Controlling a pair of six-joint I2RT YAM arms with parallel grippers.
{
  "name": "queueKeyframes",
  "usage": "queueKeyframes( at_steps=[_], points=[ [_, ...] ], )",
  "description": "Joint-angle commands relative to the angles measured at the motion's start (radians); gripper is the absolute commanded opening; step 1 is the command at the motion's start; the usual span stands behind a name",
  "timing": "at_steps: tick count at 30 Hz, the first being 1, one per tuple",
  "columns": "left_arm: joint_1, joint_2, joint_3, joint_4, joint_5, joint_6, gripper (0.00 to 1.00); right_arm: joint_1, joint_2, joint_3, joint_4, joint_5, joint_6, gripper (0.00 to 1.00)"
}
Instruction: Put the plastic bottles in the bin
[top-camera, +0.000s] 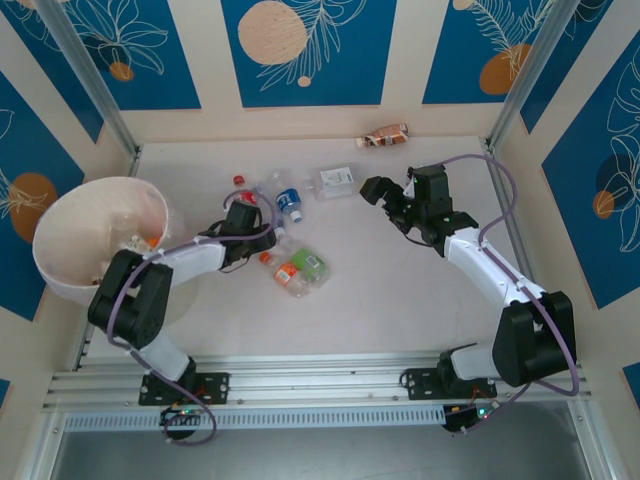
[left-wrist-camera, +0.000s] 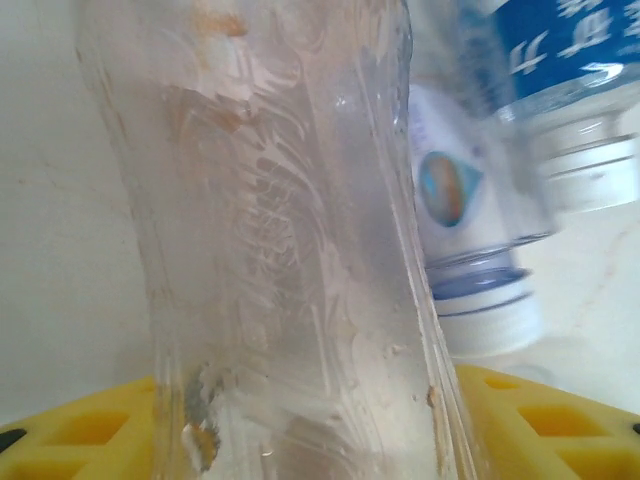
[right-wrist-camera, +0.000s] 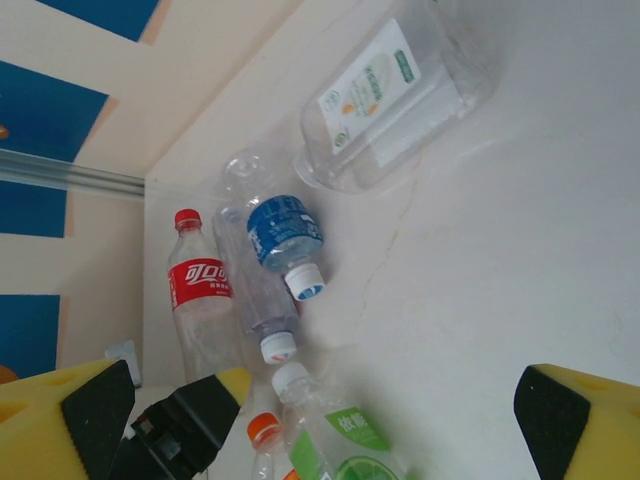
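The clear ribbed bottle (left-wrist-camera: 290, 250), probably light, thin-walled, slippery and crushable, sits on the worktop (top-camera: 400, 300) near the bin (top-camera: 62, 262). It is best taken mid-body. The left pincer (top-camera: 241, 213) straddles it, grip uncertain; the right pincer (top-camera: 388, 203) gapes empty.

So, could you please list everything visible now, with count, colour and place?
bin: one, pale pinkish white, far left; contents unclear
red-labelled bottle: one, red cap, right of the bin
clear bottle: one, white cap, right of it
blue-labelled bottle: one, next along
square bottle: one, clear, white label, centre back
green-labelled bottle: one, centre
orange-capped bottle: one, beside it
brown bottle: one, at back wall
left end effector: black, around the red-labelled bottle
right end effector: black, open, holding nothing, right of centre
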Motion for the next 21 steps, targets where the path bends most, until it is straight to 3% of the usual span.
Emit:
queueKeyframes(
  at_steps=[1, 5, 8, 12, 21],
  points=[
    [-0.004, -0.097, 0.003, -0.053, 0.023, 0.004, 0.36, 0.004, -0.017, -0.005, 0.060, -0.027, -0.041, 1.00],
    [-0.004, -0.199, 0.010, -0.070, 0.064, -0.005, 0.25, 0.007, -0.021, -0.009, 0.085, -0.041, -0.039, 1.00],
    [-0.004, -0.279, 0.029, -0.074, 0.173, 0.027, 0.19, 0.009, -0.016, -0.005, 0.080, -0.030, -0.033, 1.00],
    [-0.007, -0.396, 0.059, -0.113, 0.258, 0.089, 0.00, 0.008, -0.004, -0.001, 0.076, -0.011, -0.017, 1.00],
    [-0.007, -0.653, 0.147, -0.175, 0.346, 0.263, 0.00, 0.013, 0.029, 0.032, 0.062, -0.033, 0.004, 1.00]
  ],
)
